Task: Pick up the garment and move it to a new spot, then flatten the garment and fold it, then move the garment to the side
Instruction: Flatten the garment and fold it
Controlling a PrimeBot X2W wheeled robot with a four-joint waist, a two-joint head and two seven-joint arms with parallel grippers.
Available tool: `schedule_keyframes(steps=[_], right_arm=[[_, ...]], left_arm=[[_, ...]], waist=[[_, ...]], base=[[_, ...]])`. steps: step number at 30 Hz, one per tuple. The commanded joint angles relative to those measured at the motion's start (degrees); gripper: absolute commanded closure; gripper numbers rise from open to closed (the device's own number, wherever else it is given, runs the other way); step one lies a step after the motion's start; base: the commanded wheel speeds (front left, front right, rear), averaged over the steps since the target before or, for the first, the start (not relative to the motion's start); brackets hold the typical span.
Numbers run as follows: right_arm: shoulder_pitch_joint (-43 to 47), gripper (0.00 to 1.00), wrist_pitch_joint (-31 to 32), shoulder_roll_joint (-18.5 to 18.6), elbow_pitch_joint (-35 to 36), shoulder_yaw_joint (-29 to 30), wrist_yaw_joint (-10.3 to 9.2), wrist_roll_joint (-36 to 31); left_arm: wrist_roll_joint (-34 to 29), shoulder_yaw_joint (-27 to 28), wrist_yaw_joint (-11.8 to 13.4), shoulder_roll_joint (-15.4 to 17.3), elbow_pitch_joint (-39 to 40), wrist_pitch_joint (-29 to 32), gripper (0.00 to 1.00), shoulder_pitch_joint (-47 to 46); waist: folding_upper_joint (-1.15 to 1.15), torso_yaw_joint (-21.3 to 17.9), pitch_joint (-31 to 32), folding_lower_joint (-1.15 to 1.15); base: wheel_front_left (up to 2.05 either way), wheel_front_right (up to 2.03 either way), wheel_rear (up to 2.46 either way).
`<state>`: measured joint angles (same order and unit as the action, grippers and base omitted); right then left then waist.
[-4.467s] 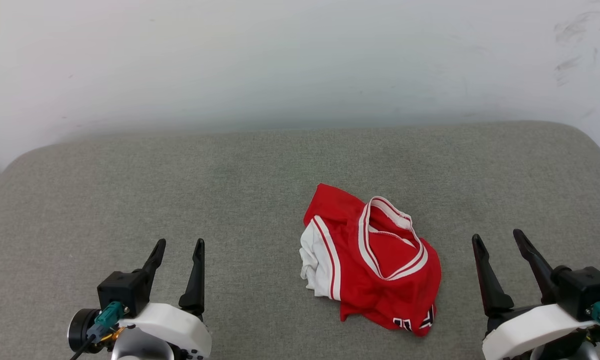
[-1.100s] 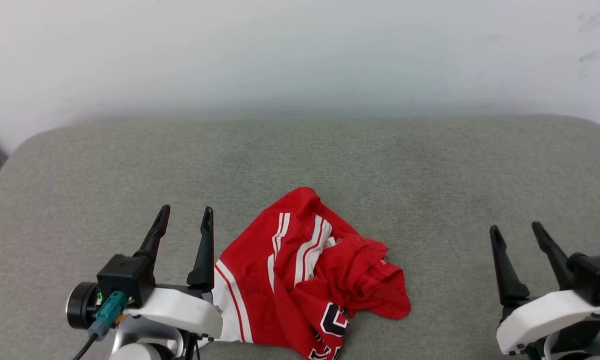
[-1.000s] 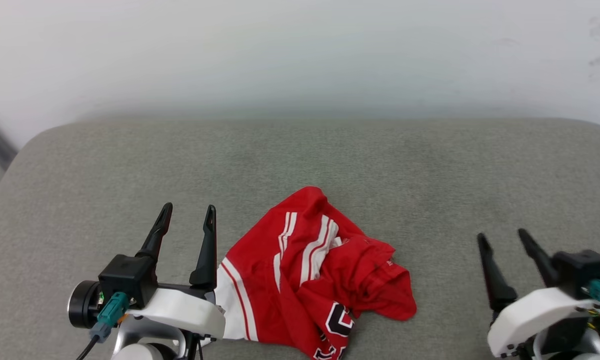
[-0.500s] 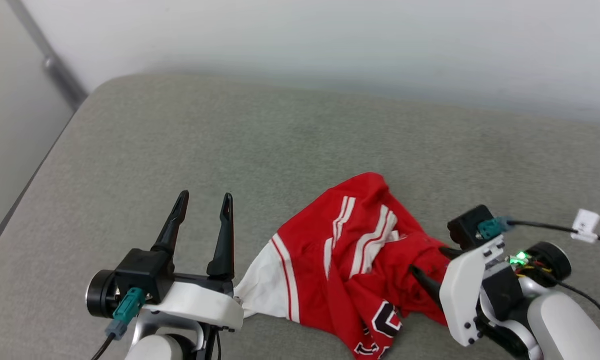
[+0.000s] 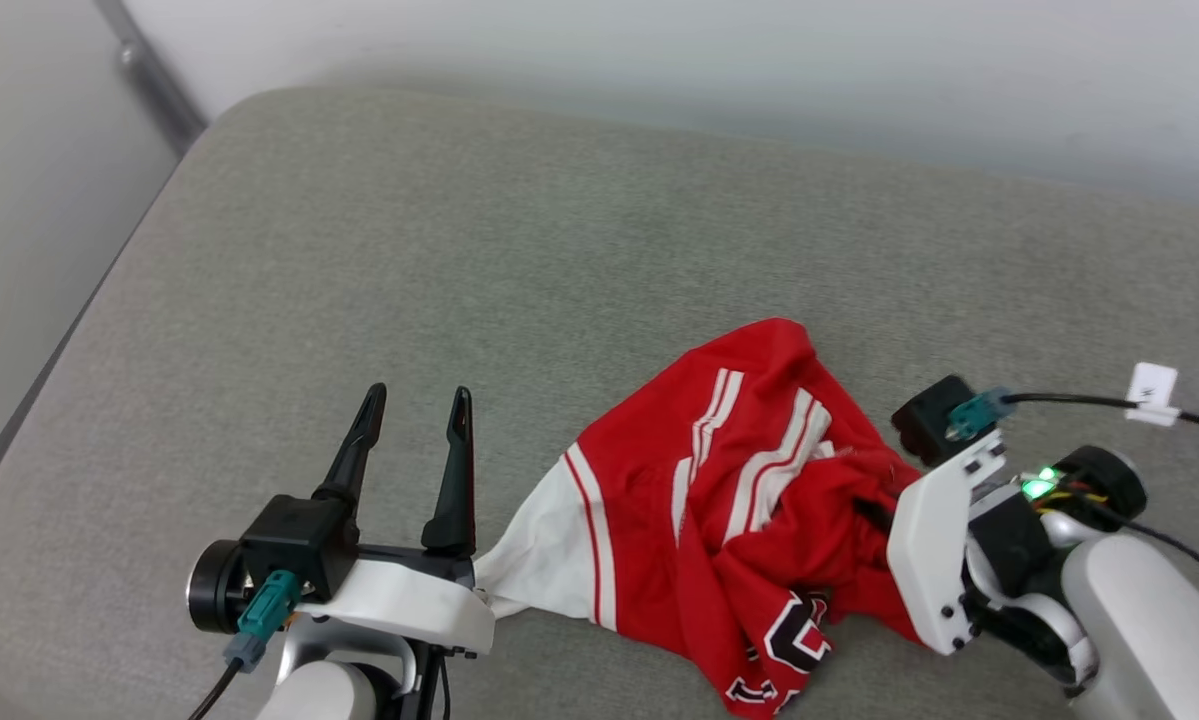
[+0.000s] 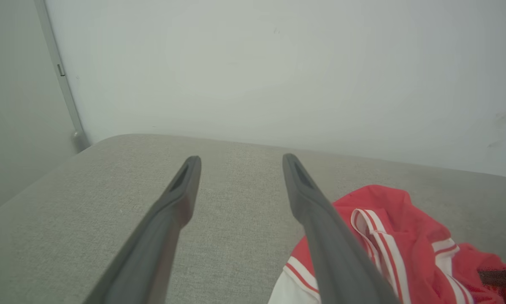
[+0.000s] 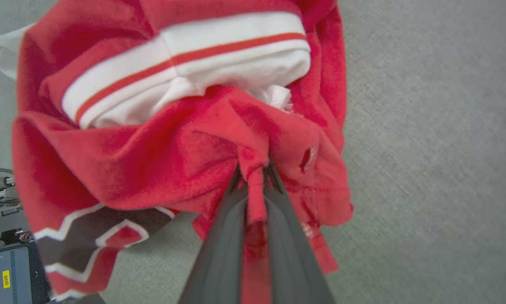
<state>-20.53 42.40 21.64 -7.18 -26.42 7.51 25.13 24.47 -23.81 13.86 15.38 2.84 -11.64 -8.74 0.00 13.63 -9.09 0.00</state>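
The garment (image 5: 729, 530) lay crumpled on the grey padded surface (image 5: 439, 240), at the lower centre-right of the head view. Its white sleeve trailed toward the lower left, and its black-and-white block lettering sat at the bottom edge of the frame.

The right gripper (image 5: 864, 510) came in from the lower right of that view with its fingers pointing left into the garment's right side. Their tips were buried in the red folds. In the right wrist view, the right gripper (image 7: 254, 177) had its jaws drawn almost together on a narrow ridge of red cloth. That ridge stood pinched between the two dark fingers at the centre of the frame. The rest of the garment (image 7: 172, 126) bunched across the upper left, its white and red striped trim uppermost.

The left gripper (image 5: 419, 392) sat at the lower left of the head view with its jaws spread wide and nothing between them, its fingers pointing up the frame. The tip of the white sleeve ended just beside its pale body. In the left wrist view, the left gripper (image 6: 241, 158) framed bare grey surface. The garment (image 6: 404, 236) lay at the lower right, outside the right-hand finger and partly hidden behind it.
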Motion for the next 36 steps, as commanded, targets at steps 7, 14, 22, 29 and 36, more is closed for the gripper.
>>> schedule_keyframes(steps=[7, 14, 22, 29, 36], right_arm=[[4.8, 1.0, -4.3, 0.5, 5.6, 9.3, -0.04, -2.1], [20.5, 1.0, -3.6, -4.2, 10.0, 18.4, -0.04, -5.0], [29.3, 0.0, -10.0, -11.9, 6.4, 19.0, -0.03, -5.6], [28.6, 0.0, -22.0, -12.7, 10.9, 19.2, -0.04, -4.6], [26.6, 0.0, -19.6, -10.0, 16.2, 20.0, -0.03, -2.4]], left_arm=[[0.4, 0.5, 0.2, 1.3, 0.3, 0.4, 0.0, -0.1], [0.8, 0.3, 0.5, 2.0, 0.2, 1.7, 0.0, 1.1], [1.1, -0.2, 0.9, 2.3, 0.3, 2.9, 0.0, 1.8], [1.7, -0.2, 1.2, 3.0, 0.1, 3.5, 0.0, 3.3], [2.3, -0.2, 1.3, 2.9, 0.0, 3.6, 0.0, 3.5]], waist=[[0.0, -6.6, 2.0, 0.0], [0.0, -10.9, 3.7, 0.0], [0.0, -12.7, 5.0, 0.0], [0.0, -13.4, 6.8, 0.0], [0.0, -12.8, 7.6, 0.0]], base=[[0.0, 0.0, 0.0], [0.0, 0.0, 0.0], [0.0, 0.0, 0.0], [0.0, 0.0, 0.0], [0.0, 0.0, 0.0]])
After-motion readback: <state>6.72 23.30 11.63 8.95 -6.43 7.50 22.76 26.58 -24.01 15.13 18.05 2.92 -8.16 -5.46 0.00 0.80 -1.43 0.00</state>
